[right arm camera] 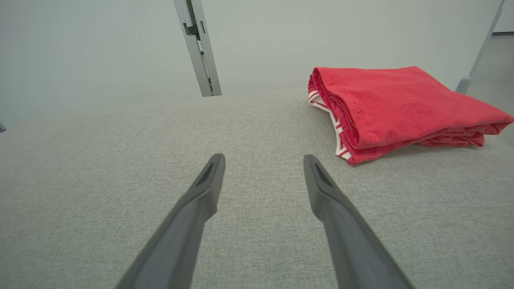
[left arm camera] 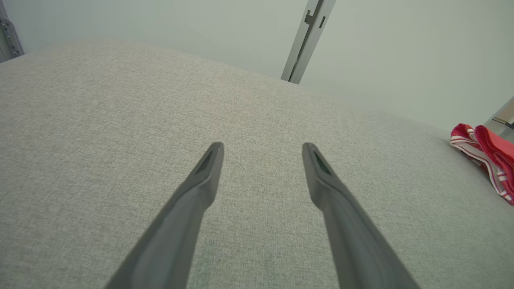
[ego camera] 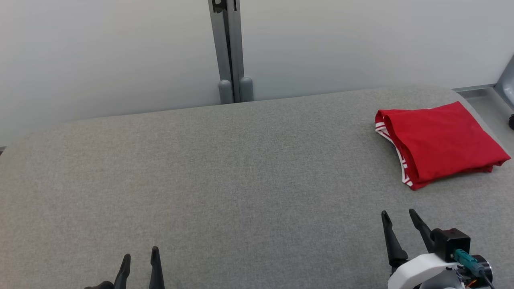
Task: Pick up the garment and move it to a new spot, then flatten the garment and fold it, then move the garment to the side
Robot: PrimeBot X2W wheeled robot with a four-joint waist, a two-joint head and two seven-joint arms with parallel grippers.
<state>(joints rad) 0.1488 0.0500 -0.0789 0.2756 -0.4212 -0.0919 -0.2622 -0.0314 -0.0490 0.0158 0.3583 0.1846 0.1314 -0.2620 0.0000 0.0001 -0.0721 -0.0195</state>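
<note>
The garment (ego camera: 439, 141) is red with white-striped trim, folded into a neat stack at the far right of the grey table (ego camera: 225, 180). In the right wrist view the garment (right arm camera: 397, 104) lies ahead and to the right of my fingers; in the left wrist view its striped edge (left arm camera: 488, 156) peeks in at the right border. My right gripper (ego camera: 399, 216) stands open near the front right, short of the garment and empty. At the front left my left gripper (ego camera: 140, 257) is open too, holding nothing.
A pale wall with a grey vertical rail (ego camera: 231, 52) runs behind the table. The table's rounded right edge (ego camera: 482, 116) passes close by the garment, with a grey frame part (ego camera: 506, 84) beyond it.
</note>
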